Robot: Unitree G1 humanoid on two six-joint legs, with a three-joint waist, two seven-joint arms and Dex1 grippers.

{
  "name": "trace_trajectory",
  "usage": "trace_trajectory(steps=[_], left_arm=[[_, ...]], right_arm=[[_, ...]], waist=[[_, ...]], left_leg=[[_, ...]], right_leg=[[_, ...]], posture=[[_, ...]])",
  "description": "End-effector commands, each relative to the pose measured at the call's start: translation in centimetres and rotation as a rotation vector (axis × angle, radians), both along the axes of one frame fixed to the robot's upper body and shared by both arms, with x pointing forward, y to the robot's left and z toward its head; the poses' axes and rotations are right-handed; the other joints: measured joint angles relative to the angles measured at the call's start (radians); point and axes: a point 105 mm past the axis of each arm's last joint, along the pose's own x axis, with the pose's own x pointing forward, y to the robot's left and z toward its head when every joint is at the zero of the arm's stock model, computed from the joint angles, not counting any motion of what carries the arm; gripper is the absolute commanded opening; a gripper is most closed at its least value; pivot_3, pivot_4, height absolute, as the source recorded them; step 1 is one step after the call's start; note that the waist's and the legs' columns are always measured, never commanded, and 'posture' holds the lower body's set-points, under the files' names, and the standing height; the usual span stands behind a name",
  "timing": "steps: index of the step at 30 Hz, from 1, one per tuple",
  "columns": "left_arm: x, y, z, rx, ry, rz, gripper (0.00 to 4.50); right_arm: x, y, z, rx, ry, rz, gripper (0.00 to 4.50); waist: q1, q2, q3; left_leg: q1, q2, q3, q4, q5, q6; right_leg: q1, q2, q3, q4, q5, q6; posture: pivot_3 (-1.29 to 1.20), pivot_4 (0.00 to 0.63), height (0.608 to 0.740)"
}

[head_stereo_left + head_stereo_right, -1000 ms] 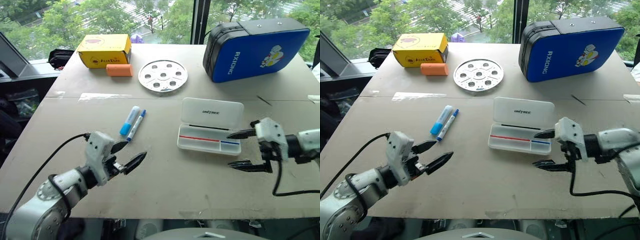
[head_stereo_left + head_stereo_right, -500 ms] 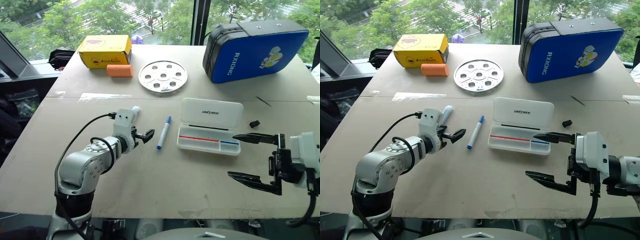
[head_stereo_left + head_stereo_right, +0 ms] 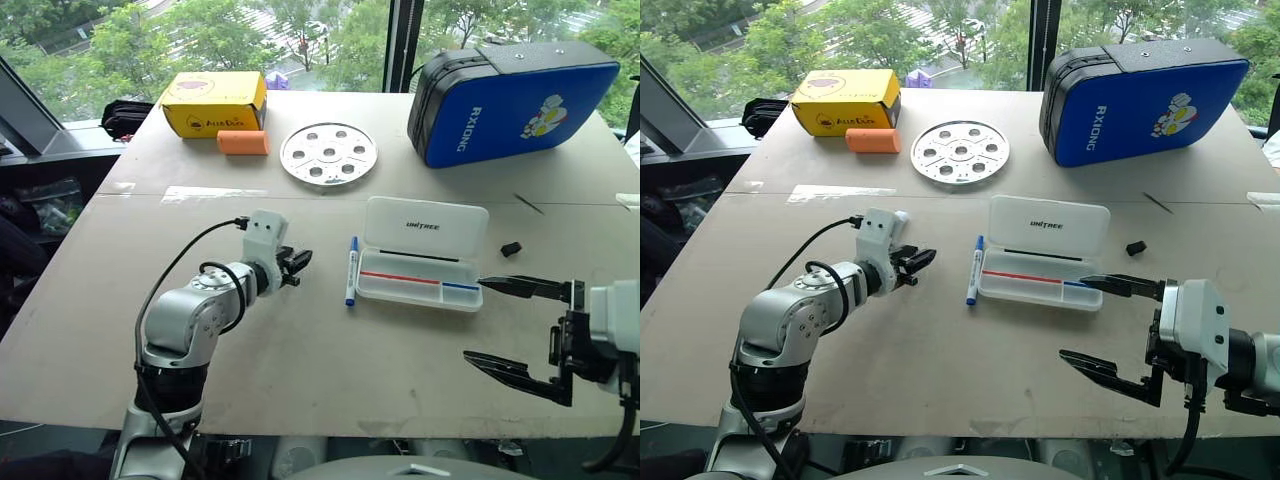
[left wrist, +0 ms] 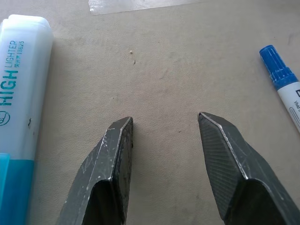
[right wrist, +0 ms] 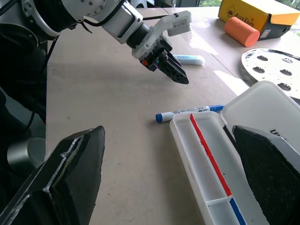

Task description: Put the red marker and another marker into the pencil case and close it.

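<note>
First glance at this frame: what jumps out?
The big blue bag at the table's far right corner, then the open white pencil case in the middle, a blue-capped marker lying just off its left end. The left gripper hovers low over bare table between that marker and a light-blue highlighter; the right gripper hangs wide open near the case's right end.

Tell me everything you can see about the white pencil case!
The pencil case is a flat white plastic box with rounded corners, lying open on the table. Its hinged lid, with small black UNITREE lettering, is folded back flat behind the tray. The shallow tray has a red stripe and a short blue stripe along it, and no markers inside. A blue-capped marker lies right beside its left end; whether they touch is unclear. Neither gripper touches it.
</note>
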Motion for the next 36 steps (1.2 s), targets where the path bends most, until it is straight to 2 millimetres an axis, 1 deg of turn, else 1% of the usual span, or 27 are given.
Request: trace_trajectory(steps=[1,3,5,6,7,8,10,14,16,22,26,32,36], left_arm=[[-1.1,-2.7,1.3,-0.05,0.007,-0.129,2.17],[-1.5,-3.6,1.5,-0.039,0.013,-0.183,2.17],[-1.4,-3.7,1.6,-0.017,0.009,-0.19,2.17],[-1.3,-3.8,1.7,-0.012,0.005,-0.19,2.71],[-1.2,-4.0,1.7,-0.001,-0.002,-0.19,2.93],[-1.1,-4.2,1.8,0.001,-0.005,-0.191,3.47],[-1.1,-4.7,1.7,0.005,0.0,-0.201,4.2],[-1.1,-5.7,1.6,-0.008,0.01,-0.212,4.2],[-1.0,-6.0,1.5,0.003,0.012,-0.208,4.2],[-0.7,-5.8,0.8,0.075,0.015,-0.186,4.2],[-0.7,-6.1,1.3,0.042,0.004,-0.187,4.2],[-0.6,-5.5,1.9,-0.016,0.01,-0.156,4.2],[-0.6,-5.4,1.6,0.023,0.02,-0.155,4.2]], right_arm=[[-0.4,0.3,0.7,-0.012,-0.053,0.015,4.37],[-0.4,0.3,0.7,-0.011,-0.053,0.014,4.37],[-0.4,0.4,0.8,-0.011,-0.053,0.014,4.37],[-0.4,0.3,0.8,-0.012,-0.053,0.014,4.37],[-0.4,0.3,0.8,-0.014,-0.052,0.014,4.37],[-0.4,0.3,0.8,-0.016,-0.052,0.013,4.37],[-0.5,0.2,0.9,-0.017,-0.052,0.012,4.37],[-0.6,0.2,0.9,-0.022,-0.046,0.009,4.37],[-0.7,0.1,0.9,-0.025,-0.043,0.007,4.37],[-0.8,-0.1,1.0,-0.033,-0.035,-0.003,4.37],[-1.0,-0.1,1.0,-0.036,-0.033,-0.011,4.37],[-0.9,-0.2,0.9,-0.042,-0.033,-0.016,4.37],[-0.8,-0.2,0.9,-0.043,-0.034,-0.014,4.37]], waist=[[0.001,0.0,0.0],[0.001,-0.001,0.0],[0.0,-0.001,0.0],[0.0,-0.001,0.0],[-0.001,-0.001,0.0],[-0.001,-0.001,0.0],[-0.001,-0.001,0.0],[0.001,-0.001,0.0],[0.0,-0.001,0.001],[-0.001,-0.001,0.001],[0.0,-0.001,0.0],[0.0,-0.001,0.0],[0.0,-0.001,0.0]], left_leg=[[0.0,0.0,0.0,0.0,0.0,0.0],[-0.001,0.0,0.0,0.0,0.0,0.0],[-0.001,0.0,0.0,0.0,0.0,0.0],[-0.001,0.0,0.0,0.0,0.0,0.0],[-0.001,0.0,0.0,0.0,0.0,0.0],[0.0,0.0,0.0,0.0,0.0,0.0],[0.0,0.0,0.0,0.0,0.0,0.0],[-0.001,0.0,0.0,0.0,0.0,0.0],[-0.001,0.0,0.0,0.0,0.0,0.0],[0.0,0.0,0.0,0.0,0.0,0.0],[0.0,0.0,0.0,0.0,0.0,0.0],[-0.001,0.0,0.0,0.0,0.0,0.0],[-0.001,0.0,0.0,0.0,0.0,0.0]], right_leg=[[0.0,0.0,0.0,0.0,0.0,0.0],[0.0,0.0,0.0,0.0,0.0,0.0],[0.0,0.0,0.0,0.0,0.0,0.0],[0.0,0.0,0.0,0.0,0.0,0.0],[0.0,0.0,-0.001,0.0,0.0,0.0],[0.0,0.0,-0.001,0.0,0.0,0.0],[0.0,0.0,0.0,0.0,0.0,0.0],[0.0,0.0,0.0,0.0,0.0,0.0],[0.0,0.0,0.0,0.0,0.0,0.0],[0.0,0.001,0.0,0.0,0.0,0.0],[0.0,0.001,0.0,0.0,0.0,0.0],[0.0,0.001,0.0,0.0,0.0,0.0],[0.0,0.001,0.0,0.0,0.0,0.0]], posture=[[0.0,0.15,0.74],[0.0,0.15,0.74],[0.0,0.15,0.74],[0.0,0.15,0.74],[0.0,0.15,0.74],[0.0,0.15,0.74],[0.0,0.15,0.74],[0.0,0.15,0.74],[0.0,0.15,0.74],[0.0,0.15,0.74],[0.0,0.15,0.74],[0.0,0.15,0.74],[0.0,0.15,0.74]])
